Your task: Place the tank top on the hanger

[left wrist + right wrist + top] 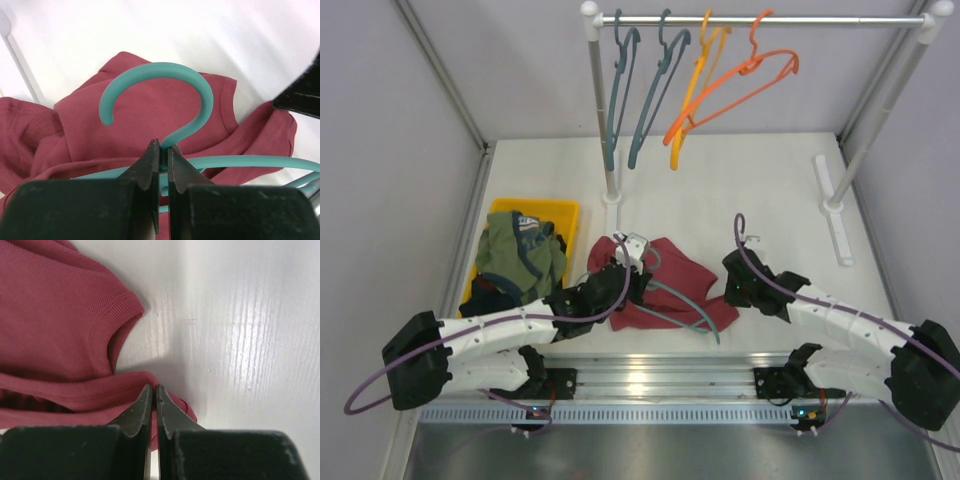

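Left gripper [161, 146] is clamped tight on the hanger [150, 67] at the neck just under the hook, fingers nearly touching around the thin plastic. The hanger is held up above the table with its left end inside the tank top [672, 268], which is crumpled on the table [770, 200] between the two arms, with the rest of the hanger running across the cloth toward the near edge. Right gripper [151, 390] is fully closed at the cloth's right edge, on a stitched hem band. It looks like a thin pinch of fabric, though the wrist view doesn't show how much is actually caught. Risks: a shallow bite could slip out as soon as the right arm lifts or pulls, since the knit is soft. It may also have grabbed two layers, so the opening won't spread over the hanger's shoulder. The neck grip gives little resistance to twist, so cloth drag could rotate the hanger in the jaws.
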Motion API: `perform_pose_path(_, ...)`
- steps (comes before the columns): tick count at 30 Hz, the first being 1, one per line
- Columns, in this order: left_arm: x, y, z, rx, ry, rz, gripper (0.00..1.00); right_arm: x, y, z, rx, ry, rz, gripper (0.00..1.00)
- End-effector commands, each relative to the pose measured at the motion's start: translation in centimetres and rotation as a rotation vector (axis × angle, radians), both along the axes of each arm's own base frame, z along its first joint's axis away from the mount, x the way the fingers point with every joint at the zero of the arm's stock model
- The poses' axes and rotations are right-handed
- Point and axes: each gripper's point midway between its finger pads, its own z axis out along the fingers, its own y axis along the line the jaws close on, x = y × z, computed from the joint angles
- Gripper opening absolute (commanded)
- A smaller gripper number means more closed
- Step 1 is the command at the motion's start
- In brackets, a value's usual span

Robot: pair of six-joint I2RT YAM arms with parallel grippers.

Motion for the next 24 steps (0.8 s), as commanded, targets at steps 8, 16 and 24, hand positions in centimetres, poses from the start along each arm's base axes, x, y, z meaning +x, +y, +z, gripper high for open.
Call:
perform_pose_path(8,2.7,0.7,5.8,-0.187,-0.080,0.207,0.00,-1.9,-0.6,1.6,0.058,-0.050,-0.010,0.00)
perform_pose_path(16,3.4,1.1,5.3,-0.169,-0.060,0.266,0.00,-2.8,-1.0,1.5,0.066,-0.069,-0.020,0.00)
perform_pose_path(24,3.9,1.4,4.3,-0.118,-0.039,0.308,0.00,-3.1,-0.8,2.7,0.087,-0.099,-0.015,0.00)
